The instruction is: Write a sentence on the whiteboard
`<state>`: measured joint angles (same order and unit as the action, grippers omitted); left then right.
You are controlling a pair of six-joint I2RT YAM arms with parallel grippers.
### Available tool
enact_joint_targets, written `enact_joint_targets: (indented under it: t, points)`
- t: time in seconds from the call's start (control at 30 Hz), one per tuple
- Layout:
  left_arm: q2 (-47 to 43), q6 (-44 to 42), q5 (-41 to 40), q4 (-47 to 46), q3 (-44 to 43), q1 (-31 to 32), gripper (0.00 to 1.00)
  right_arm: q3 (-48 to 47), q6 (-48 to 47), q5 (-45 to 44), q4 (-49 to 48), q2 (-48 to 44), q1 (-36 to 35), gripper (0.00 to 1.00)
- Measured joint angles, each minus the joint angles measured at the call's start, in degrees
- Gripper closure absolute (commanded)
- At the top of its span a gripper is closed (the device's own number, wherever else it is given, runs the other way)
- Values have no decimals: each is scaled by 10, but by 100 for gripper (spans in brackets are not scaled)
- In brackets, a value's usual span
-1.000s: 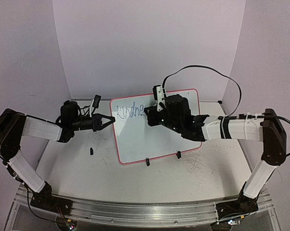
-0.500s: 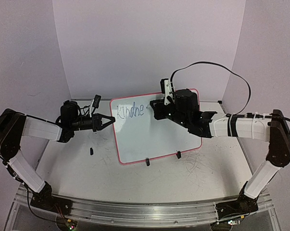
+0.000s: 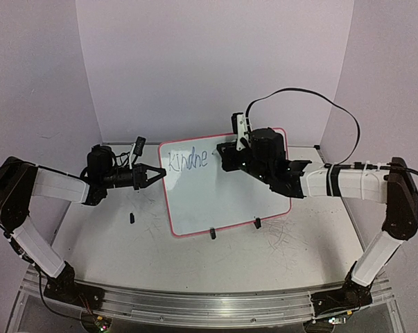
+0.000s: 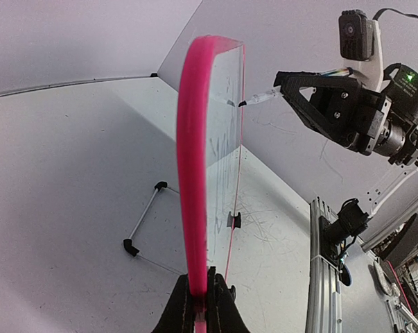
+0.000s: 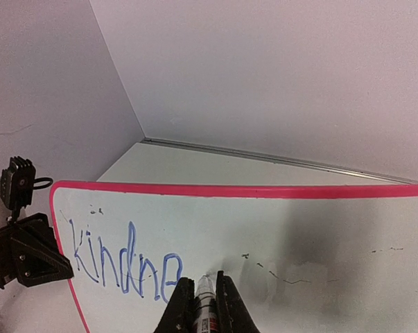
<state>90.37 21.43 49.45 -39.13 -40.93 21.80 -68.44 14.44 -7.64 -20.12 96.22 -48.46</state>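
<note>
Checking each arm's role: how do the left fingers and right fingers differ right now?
Left fingers clamp the whiteboard by its pink edge; right fingers clamp a marker, tip beside the blue writing. Left come in from the board's side, right from its front. Both are shut.

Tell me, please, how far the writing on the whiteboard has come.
Done: the blue letters "kindne" at the whiteboard's upper left. In hand: the left hand clamps its pink edge; the right hand holds the marker, tip at the board just right of the last letter. Left: the rest of the sentence; most of the board is blank.
</note>
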Motion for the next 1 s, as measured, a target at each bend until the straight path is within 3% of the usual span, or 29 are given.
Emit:
enact_joint_targets:
  t: [1.0]
  points:
    - [0,0,-2,1,0,0,100,9,17,7,-16,17,-8,100]
